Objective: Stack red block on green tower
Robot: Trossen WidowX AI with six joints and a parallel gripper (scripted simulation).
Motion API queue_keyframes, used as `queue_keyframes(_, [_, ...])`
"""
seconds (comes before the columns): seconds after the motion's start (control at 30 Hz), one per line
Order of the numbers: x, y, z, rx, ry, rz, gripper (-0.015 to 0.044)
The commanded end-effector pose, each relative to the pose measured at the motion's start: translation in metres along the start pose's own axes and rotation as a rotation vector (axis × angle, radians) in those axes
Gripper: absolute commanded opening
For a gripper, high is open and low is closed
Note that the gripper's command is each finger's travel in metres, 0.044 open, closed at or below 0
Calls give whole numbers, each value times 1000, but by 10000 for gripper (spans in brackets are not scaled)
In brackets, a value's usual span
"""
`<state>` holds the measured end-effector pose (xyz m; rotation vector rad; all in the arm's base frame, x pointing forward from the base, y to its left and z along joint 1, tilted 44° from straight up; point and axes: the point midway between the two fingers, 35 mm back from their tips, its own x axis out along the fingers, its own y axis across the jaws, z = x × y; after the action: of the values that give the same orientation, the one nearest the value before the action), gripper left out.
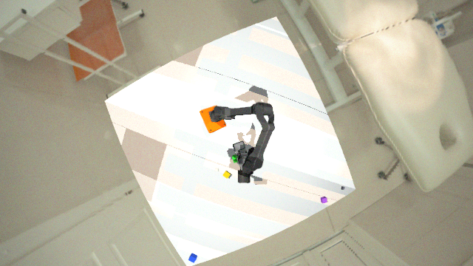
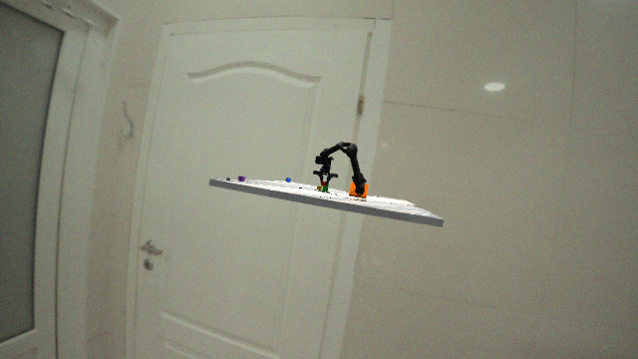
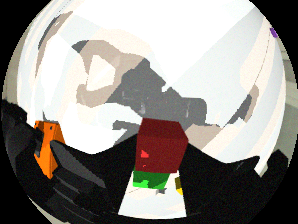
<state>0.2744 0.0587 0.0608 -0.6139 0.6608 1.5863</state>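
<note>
My gripper (image 2: pixel 324 181) (image 3: pixel 158 140) is shut on the red block (image 2: pixel 324 183) (image 3: pixel 162 150), which sits between the two dark fingers. In the exterior view the red block is just above the green tower (image 1: pixel 234 159) (image 2: pixel 325 188) (image 3: pixel 150 180). In the wrist view the green tower shows below the red block and is partly hidden by it. I cannot tell whether the two touch. In the top view the arm hides the red block and the fingers, and part of the green tower.
A yellow block (image 1: pixel 227 174) (image 2: pixel 319 187) (image 3: pixel 179 186) lies near the green tower. The orange base plate (image 1: pixel 206 121) (image 3: pixel 48 150) is under the arm's foot. A purple block (image 1: pixel 324 199) (image 2: pixel 241 179) and a small dark block (image 1: pixel 342 188) lie near one corner, a blue block (image 1: pixel 192 258) (image 2: pixel 288 179) near another.
</note>
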Motion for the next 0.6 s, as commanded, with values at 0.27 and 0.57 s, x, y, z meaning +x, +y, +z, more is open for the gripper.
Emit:
queue_keyframes(0.27, [-56,-1,0,-6,7,-2,0])
queue_keyframes(0.57, [-73,-1,0,-1,4,-6,0])
